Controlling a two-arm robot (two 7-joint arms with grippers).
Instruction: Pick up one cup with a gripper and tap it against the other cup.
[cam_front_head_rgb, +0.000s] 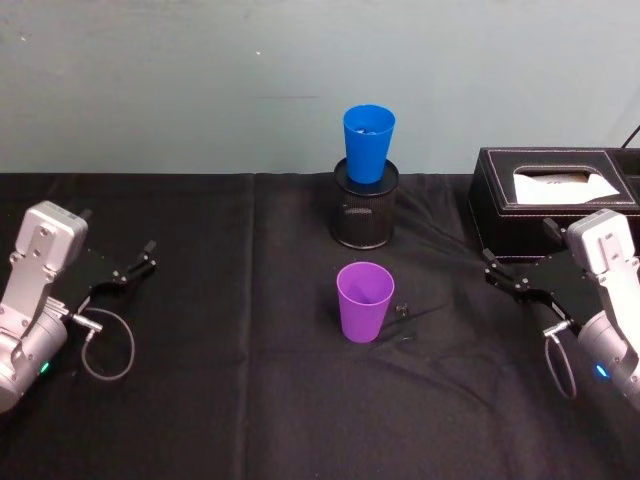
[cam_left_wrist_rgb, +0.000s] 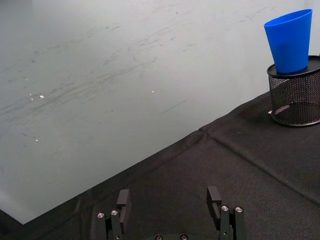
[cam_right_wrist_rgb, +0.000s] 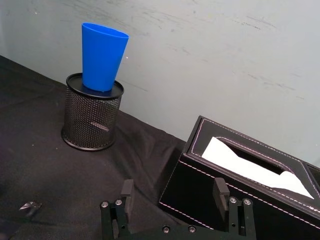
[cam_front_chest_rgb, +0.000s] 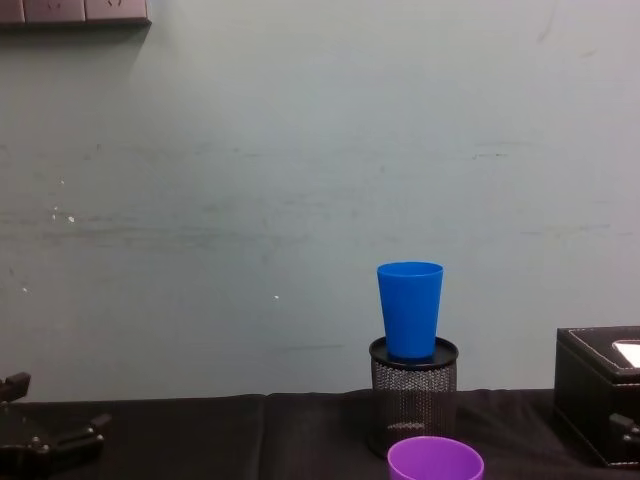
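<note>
Centre of the head view is where the purple tumbler is standing, upright and mouth up on the black tablecloth, with nothing gripping it. Just to its right a small dark scrap is lying on the cloth, apart from the tumbler's wall. Directly above the tumbler in the frame, a black wire-mesh pen holder is standing near the pale wall. The blue tumbler is sitting upright on the holder's flat, closed top, its whole body rising above the rim. The two tumblers are well apart, the blue one raised by the holder.

At the right of the frame a black stitched tissue box is lying with a white tissue showing in its slot. The right gripper is sitting at the box's lower left corner, well apart from the purple tumbler, its fingers spread and holding nothing. At the far left the left gripper is sitting low over the cloth, fingers likewise spread and empty, with bare cloth between it and the tumblers. A grey cable loop is hanging beside the left arm.
</note>
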